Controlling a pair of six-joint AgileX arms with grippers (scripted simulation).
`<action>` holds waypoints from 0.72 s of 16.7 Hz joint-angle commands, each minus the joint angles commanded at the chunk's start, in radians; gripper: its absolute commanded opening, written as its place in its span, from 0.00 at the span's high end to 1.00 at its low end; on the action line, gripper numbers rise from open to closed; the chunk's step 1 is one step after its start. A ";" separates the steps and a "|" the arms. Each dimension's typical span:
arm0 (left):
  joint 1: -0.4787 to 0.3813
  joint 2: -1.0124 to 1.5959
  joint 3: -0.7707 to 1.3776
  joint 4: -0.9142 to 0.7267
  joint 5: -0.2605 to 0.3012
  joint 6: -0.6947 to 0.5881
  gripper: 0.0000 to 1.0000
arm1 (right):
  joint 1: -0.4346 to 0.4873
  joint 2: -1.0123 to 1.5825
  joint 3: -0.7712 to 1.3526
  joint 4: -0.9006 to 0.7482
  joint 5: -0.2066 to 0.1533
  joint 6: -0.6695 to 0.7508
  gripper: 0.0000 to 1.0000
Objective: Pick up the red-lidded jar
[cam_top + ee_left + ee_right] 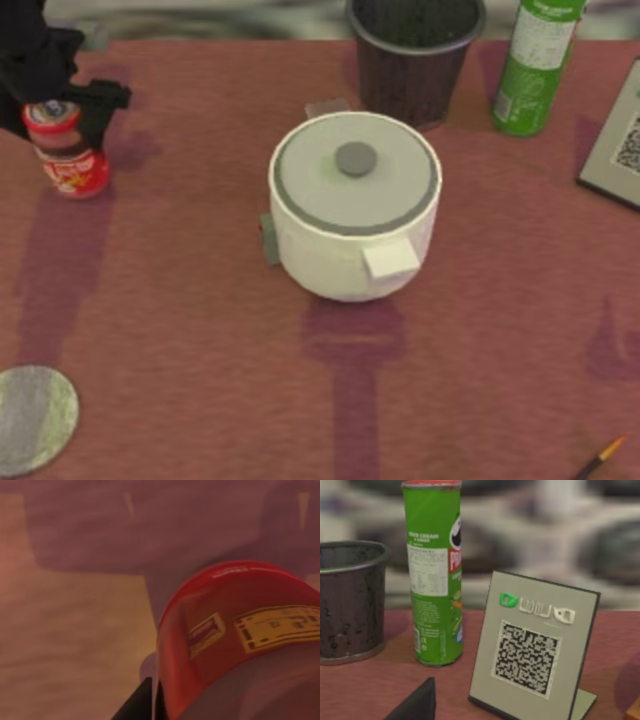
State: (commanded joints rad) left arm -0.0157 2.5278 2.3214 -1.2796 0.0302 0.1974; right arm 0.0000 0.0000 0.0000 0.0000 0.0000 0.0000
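The red-lidded jar is at the far left of the table towards the back, its red lid with a pale centre mark facing up. My left gripper is shut on the red-lidded jar just below the lid, a black finger on each side. The jar's shadow lies apart from it on the cloth, so it seems to hang above the table. Close up in the left wrist view, the jar's red label fills the lower right of the frame beside one dark fingertip. My right gripper shows only as a dark wedge, parked at the right side.
A white pot with a grey lid stands mid-table. Behind it is a dark bin, with a tall green can to its right. A QR sign stands at the right edge. A grey disc and a pencil lie near the front.
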 joint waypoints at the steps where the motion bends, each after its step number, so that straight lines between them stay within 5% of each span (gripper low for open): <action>1: 0.000 0.000 0.000 0.000 0.000 0.000 1.00 | 0.000 0.000 0.000 0.000 0.000 0.000 0.00; 12: 0.011 -0.234 -0.205 -0.023 -0.005 -0.001 1.00 | 0.000 0.000 0.000 0.000 0.000 0.000 0.00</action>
State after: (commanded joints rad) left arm -0.0047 2.2939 2.1168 -1.3031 0.0254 0.1966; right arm 0.0000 0.0000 0.0000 0.0000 0.0000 0.0000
